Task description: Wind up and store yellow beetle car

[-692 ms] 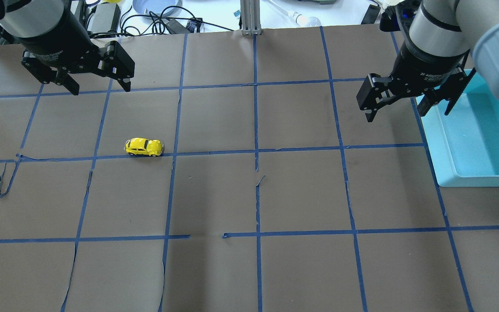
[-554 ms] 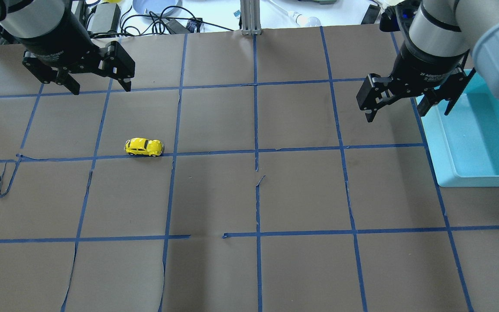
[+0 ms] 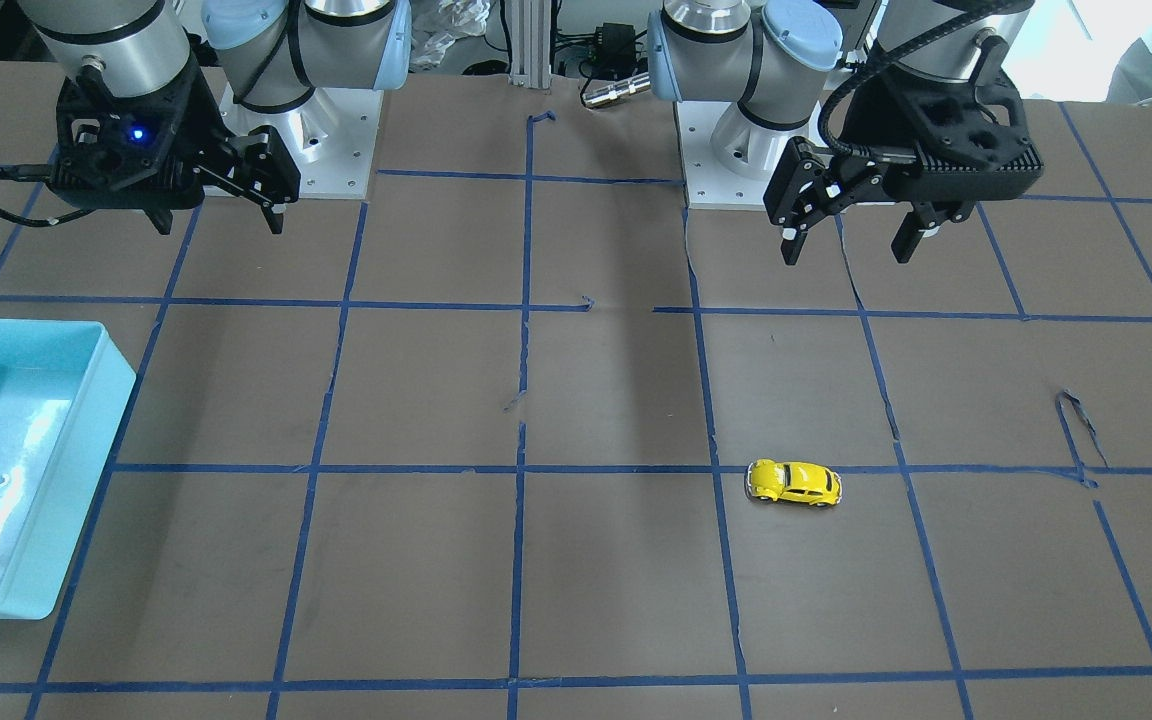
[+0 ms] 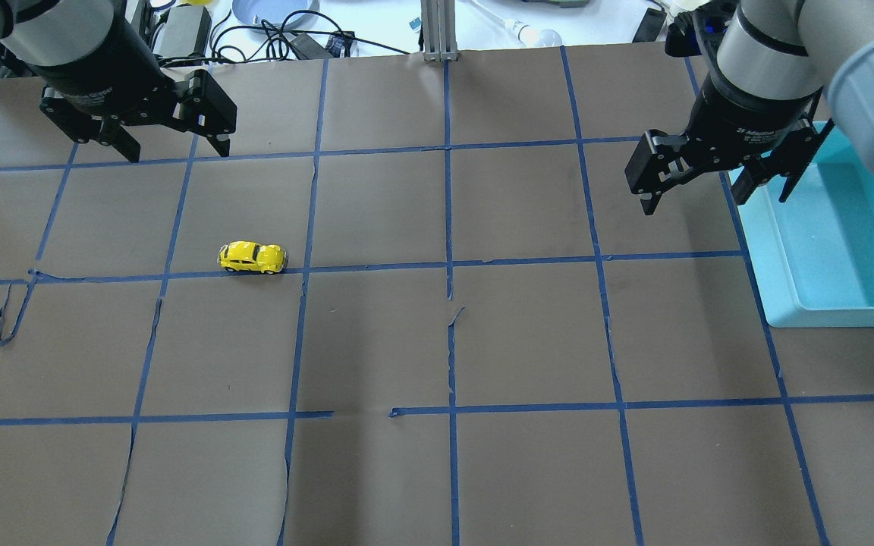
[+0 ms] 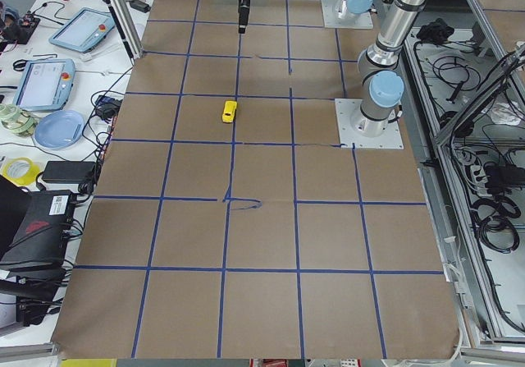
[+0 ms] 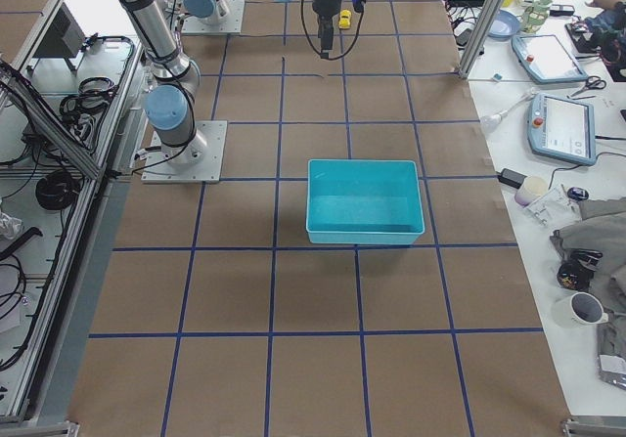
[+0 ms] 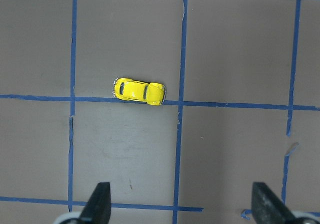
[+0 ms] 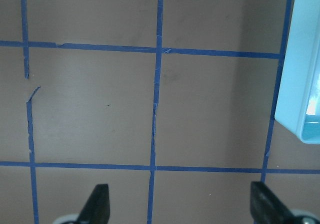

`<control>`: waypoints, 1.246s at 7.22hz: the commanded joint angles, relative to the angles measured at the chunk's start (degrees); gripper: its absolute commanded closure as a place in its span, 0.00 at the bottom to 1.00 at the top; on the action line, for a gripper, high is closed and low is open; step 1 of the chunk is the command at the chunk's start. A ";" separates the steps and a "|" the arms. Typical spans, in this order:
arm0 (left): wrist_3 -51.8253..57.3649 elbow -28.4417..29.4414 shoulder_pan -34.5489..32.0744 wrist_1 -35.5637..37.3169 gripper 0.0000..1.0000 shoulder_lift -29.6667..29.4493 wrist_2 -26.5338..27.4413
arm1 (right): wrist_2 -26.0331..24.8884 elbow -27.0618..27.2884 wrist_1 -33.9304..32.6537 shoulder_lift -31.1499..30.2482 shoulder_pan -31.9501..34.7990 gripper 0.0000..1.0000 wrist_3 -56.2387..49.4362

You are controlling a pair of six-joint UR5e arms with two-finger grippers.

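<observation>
The yellow beetle car (image 4: 253,258) stands on its wheels on a blue tape line, left of the table's middle. It also shows in the front view (image 3: 794,483) and in the left wrist view (image 7: 139,91). My left gripper (image 4: 177,154) is open and empty, high above the table, between the car and the robot's base (image 3: 846,253). My right gripper (image 4: 693,201) is open and empty, above the table beside the teal bin (image 4: 786,307), far from the car.
The teal bin is empty and sits at the right edge (image 3: 101,440); its corner shows in the right wrist view (image 8: 300,83). Brown paper with a blue tape grid (image 4: 448,265), torn in places, covers the table. Cables and devices lie beyond the far edge.
</observation>
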 commanded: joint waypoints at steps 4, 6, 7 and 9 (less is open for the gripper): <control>0.00 -0.66 0.02 -0.03 0.00 0.31 -0.01 | 0.03 0.00 0.02 0.00 0.00 0.00 -0.02; 0.00 -0.66 0.03 -0.03 0.00 0.13 0.08 | 0.03 0.00 0.02 0.00 0.00 0.00 -0.11; 0.17 -0.66 0.03 0.05 0.00 -0.04 0.00 | -0.06 0.00 0.28 0.00 0.00 0.00 -0.02; 0.17 -1.18 0.03 -0.03 0.00 -0.31 -0.01 | 0.03 0.00 -0.06 0.00 0.00 0.00 -0.11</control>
